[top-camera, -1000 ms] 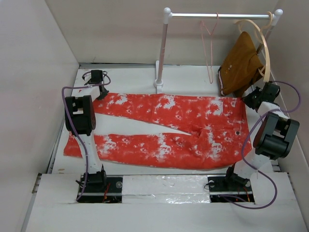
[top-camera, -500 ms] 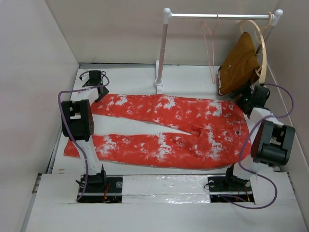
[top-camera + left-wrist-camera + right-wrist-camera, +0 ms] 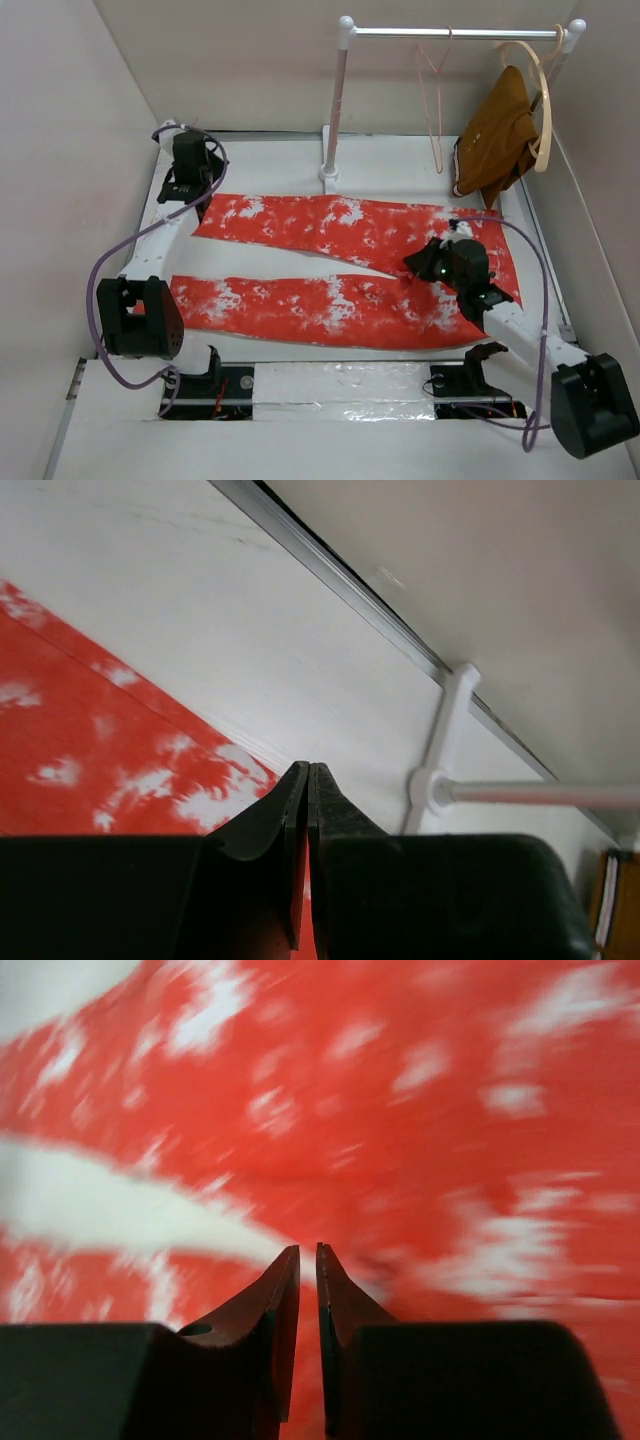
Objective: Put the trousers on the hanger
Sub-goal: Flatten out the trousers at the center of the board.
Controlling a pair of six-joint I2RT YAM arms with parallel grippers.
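The red-orange trousers [image 3: 340, 262] with white blotches lie flat on the table, waist to the right and both legs to the left. My left gripper [image 3: 196, 192] is shut and empty above the cuff end of the far leg; the left wrist view shows its tips [image 3: 308, 770] just past the trousers' edge [image 3: 90, 770]. My right gripper [image 3: 418, 264] hovers over the crotch area. In the blurred right wrist view its tips [image 3: 308, 1250] stand almost together above the cloth [image 3: 400, 1110], holding nothing. The thin pink hanger [image 3: 432, 100] hangs empty on the rail.
A white clothes rack [image 3: 338, 100] stands at the back, its base [image 3: 432, 780] also in the left wrist view. A brown garment [image 3: 495, 135] on a pale wooden hanger [image 3: 540, 100] hangs at the rail's right end. Walls close in on the left, back and right.
Both arms have folded. The left gripper has risen from the far leg's cuff at the back left. The right gripper has swung from beside the brown garment to above the trousers' crotch.
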